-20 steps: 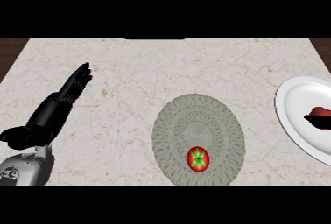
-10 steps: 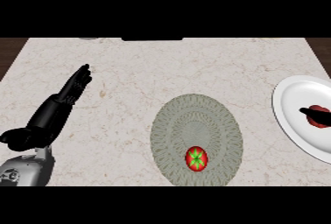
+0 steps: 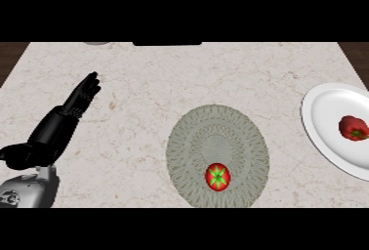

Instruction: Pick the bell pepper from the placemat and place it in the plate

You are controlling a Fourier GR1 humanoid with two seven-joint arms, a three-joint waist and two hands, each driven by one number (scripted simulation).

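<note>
As seen from the head view, the only view given: the beige marbled stone counter point(image 3: 216, 68) carries an oval grey-green woven placemat point(image 3: 216, 127) in the middle. A round white plate point(image 3: 323, 146) sits at the right, cut by the view's edge.

The small red tomato with a green star-shaped stem point(image 3: 217, 177) sits on the placemat's near end, inside its rim. It stands stem up, so it shows no long axis across the counter.

The red bell pepper lies on its side in the plate, right of centre. So a tomato is on the mat and the bell pepper is already in the plate.

The black left hand point(image 3: 54, 134) is at the far left, its fingers point(image 3: 83, 95) straight, close together and pointing away from the robot, holding nothing. It looks to be resting.

Key relation: the mat tomato lies to the right of those fingers and nearer the robot, well apart from them. The plate lies further right again, past the mat. The right hand is out of the picture, so which hand is nearer the tomato can't be settled; the plate side is the right's.
</note>
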